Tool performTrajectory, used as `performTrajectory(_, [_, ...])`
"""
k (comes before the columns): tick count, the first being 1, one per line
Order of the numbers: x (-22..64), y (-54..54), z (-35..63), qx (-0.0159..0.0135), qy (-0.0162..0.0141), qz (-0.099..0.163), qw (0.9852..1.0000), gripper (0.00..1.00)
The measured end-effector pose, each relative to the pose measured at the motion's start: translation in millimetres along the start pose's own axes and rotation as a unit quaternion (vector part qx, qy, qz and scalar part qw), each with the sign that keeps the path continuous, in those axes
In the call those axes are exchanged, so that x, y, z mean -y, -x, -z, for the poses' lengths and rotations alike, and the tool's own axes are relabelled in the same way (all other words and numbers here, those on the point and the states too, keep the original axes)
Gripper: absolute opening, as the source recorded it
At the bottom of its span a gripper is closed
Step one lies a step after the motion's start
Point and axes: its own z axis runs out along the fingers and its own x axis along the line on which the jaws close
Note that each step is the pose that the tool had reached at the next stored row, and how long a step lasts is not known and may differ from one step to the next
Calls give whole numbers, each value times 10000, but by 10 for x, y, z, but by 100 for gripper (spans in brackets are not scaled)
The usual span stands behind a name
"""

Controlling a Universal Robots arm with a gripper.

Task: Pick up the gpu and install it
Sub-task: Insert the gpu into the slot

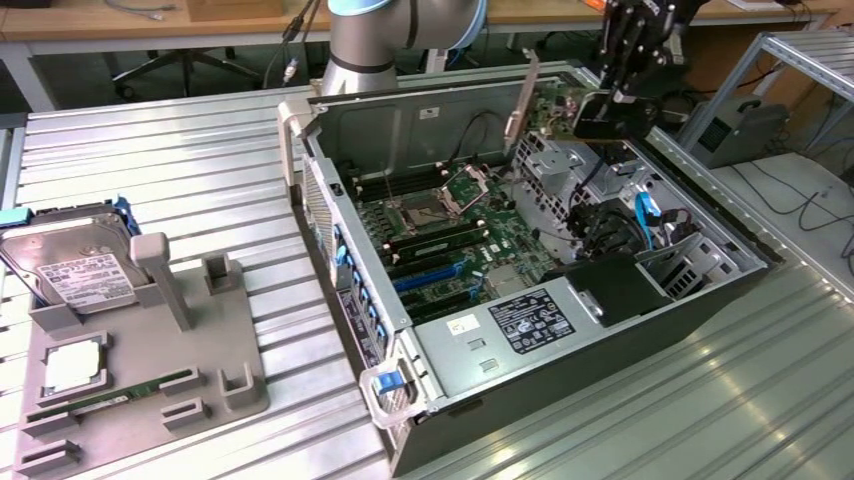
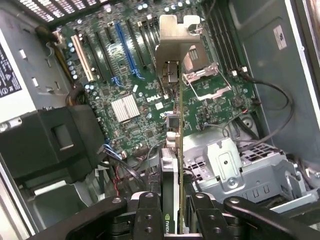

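Ribbed metal desk [image 1: 174,150] carrying an open computer case [image 1: 641,380] laid on its side, with the motherboard [image 1: 454,230] facing up. A grey fixture [image 1: 214,370] with a hard drive [image 1: 80,270] sits well apart, toward the exterior view's left. The arm base [image 1: 367,40] stands behind the case. The wrist reaches in from above the case's far corner on the exterior view's right, and the black end effector [image 1: 611,112] is tipped down toward the interior. The end effector is closed on the gpu [image 1: 558,112]: in the wrist view its fingers [image 2: 150,215] press on opposite faces of the card, which stands on edge between them. The gpu is held in the air above the motherboard, over the metal drive cage [image 2: 225,165]. Its long axis runs straight out from the end effector, toward the exterior view's left. The silver bracket [image 2: 175,35] forms the far end, and the gripped end lies nearest the wrist.
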Motion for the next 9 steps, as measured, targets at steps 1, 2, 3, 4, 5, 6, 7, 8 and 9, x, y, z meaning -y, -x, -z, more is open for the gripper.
performTrajectory(1, [0,0,0,4,2,104,9999,27])
performTrajectory(2, [0,0,0,9,4,241,9997,27])
performTrajectory(3, [0,0,0,13,5,335,9994,27])
performTrajectory(4, [0,0,0,16,7,433,9991,27])
performTrajectory(5, [0,0,-1,20,8,518,9987,27])
performTrajectory(6, [0,0,-1,26,11,670,9978,27])
performTrajectory(7, [0,0,-1,30,13,797,9968,27])
performTrajectory(8, [0,0,-1,34,15,887,9961,27])
performTrajectory(9, [0,0,-1,37,16,977,9952,27])
